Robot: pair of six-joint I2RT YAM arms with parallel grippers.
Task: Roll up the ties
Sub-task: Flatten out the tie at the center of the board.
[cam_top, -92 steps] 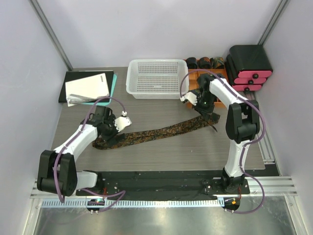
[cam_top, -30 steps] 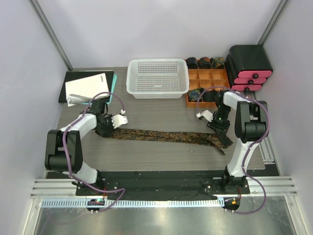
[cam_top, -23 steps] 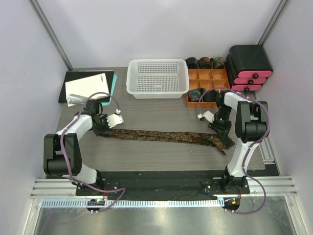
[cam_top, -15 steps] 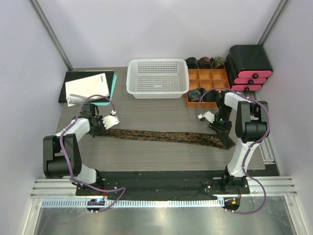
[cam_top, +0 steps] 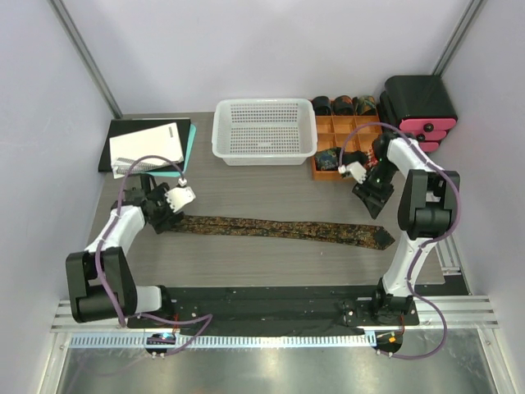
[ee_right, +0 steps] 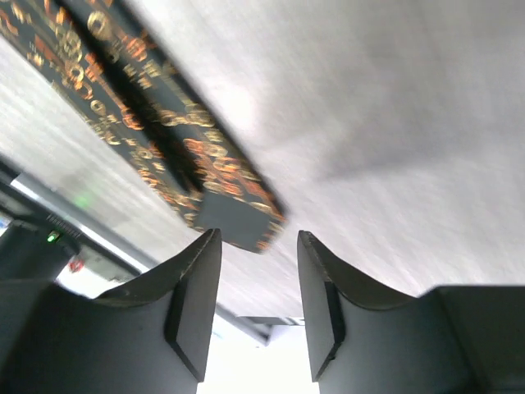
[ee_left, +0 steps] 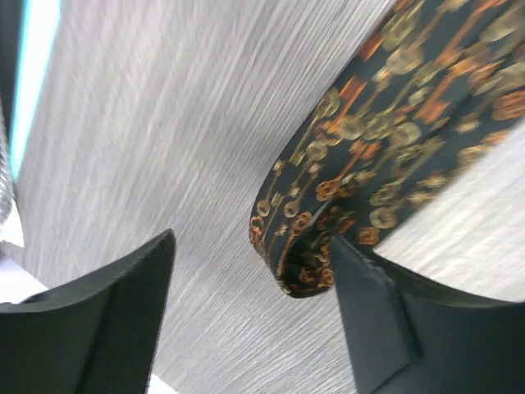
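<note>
Brown-gold necktie (cam_top: 279,227) lay flat, left gripper (ee_left: 253,246) and right gripper (ee_right: 258,236) both spread empty, so its curled narrow end could spring loose when rolled.

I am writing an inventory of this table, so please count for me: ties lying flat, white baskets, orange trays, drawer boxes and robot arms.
Tie lying flat: 1
White mesh basket: 1
Orange compartment tray: 1
Black and pink drawer box: 1
Robot arms: 2, the left arm and the right arm
Total: 6
</note>
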